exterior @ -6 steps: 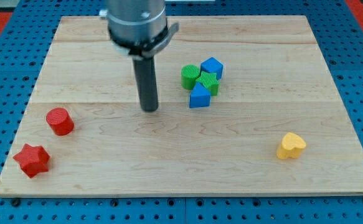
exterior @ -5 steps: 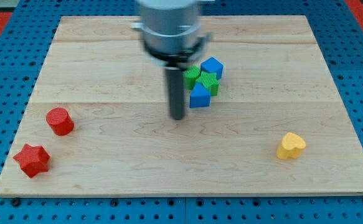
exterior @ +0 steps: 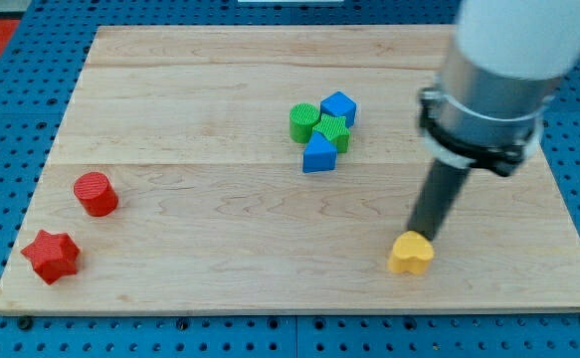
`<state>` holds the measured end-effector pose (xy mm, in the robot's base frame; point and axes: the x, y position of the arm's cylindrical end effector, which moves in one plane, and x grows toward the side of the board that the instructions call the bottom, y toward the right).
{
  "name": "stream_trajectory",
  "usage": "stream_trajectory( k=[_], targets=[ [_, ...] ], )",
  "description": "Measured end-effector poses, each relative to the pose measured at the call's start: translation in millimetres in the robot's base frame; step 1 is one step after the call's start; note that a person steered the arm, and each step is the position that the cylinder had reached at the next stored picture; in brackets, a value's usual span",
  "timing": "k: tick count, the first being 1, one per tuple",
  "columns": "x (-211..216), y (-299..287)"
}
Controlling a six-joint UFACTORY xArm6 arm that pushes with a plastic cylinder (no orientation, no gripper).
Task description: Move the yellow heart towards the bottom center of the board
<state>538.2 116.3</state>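
My tip [exterior: 424,237] touches the yellow heart [exterior: 410,255] near the tabletop's [exterior: 170,99] bottom edge, right of centre; no jaws in view. Nothing blocks the bottom centre.

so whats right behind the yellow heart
My tip stands just behind the yellow heart, on its upper right side, seemingly touching it. The rod covers the strip of board behind it, so that strip cannot be seen.

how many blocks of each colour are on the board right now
red: 2, cylinder and star
green: 2, cylinder and star
blue: 2, cube and triangle
yellow: 1, heart, at my tip
total: 7
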Motion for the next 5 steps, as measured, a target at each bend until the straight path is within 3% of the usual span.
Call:
stream_trajectory(
  k=[1,2,3,4,5],
  targets=[
    [0,56],
    [28,39],
    [34,-59],
    [34,-121],
    [46,-108]
  ],
)
